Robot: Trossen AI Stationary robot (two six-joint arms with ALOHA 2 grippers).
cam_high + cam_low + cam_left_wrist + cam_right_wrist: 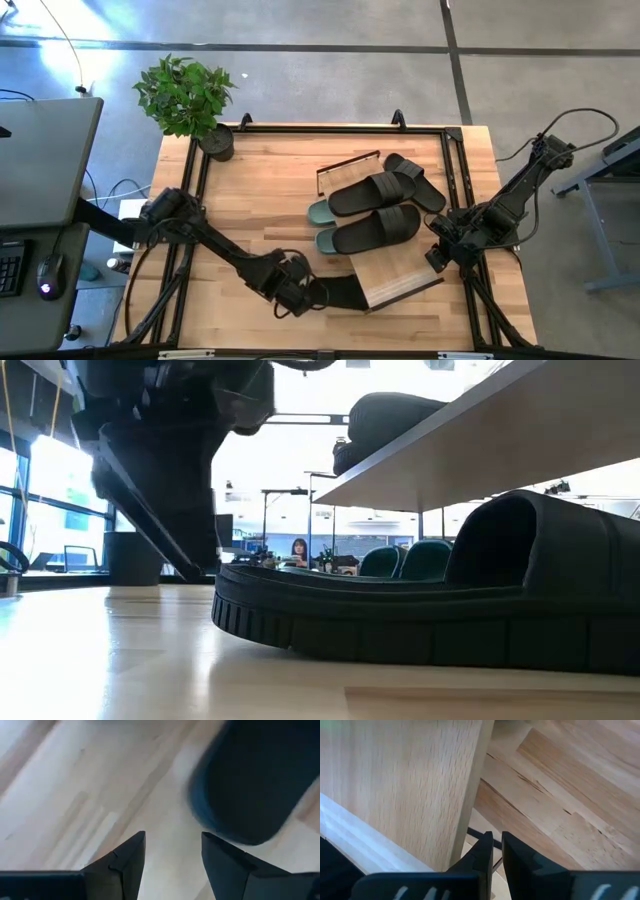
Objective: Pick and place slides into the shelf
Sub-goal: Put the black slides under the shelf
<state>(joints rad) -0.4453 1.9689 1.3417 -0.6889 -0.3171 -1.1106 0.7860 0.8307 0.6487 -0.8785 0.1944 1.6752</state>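
My left gripper (300,297) hung low over the bench (260,190), its fingers (125,865) spread apart with nothing between them, just short of the black slide (345,292) that lay flat on the wood at the near end of the shelf (400,275). In my left wrist view the slide's rounded end (250,780) sat just ahead of the fingertips, not yet touched. My right gripper (440,258) waited beside the shelf's far edge, fingers (480,855) nearly pinched together and empty. Five other slides already rested on or by the shelf, two black ones (375,192) lying on it and two green ones (322,212) under it.

I judged the slide light and rubbery: the thick ribbed sole (330,630) would give a little and grip well, while the strap (520,540) would flex. The sole's side edge near the end looked the firmest place to pinch.
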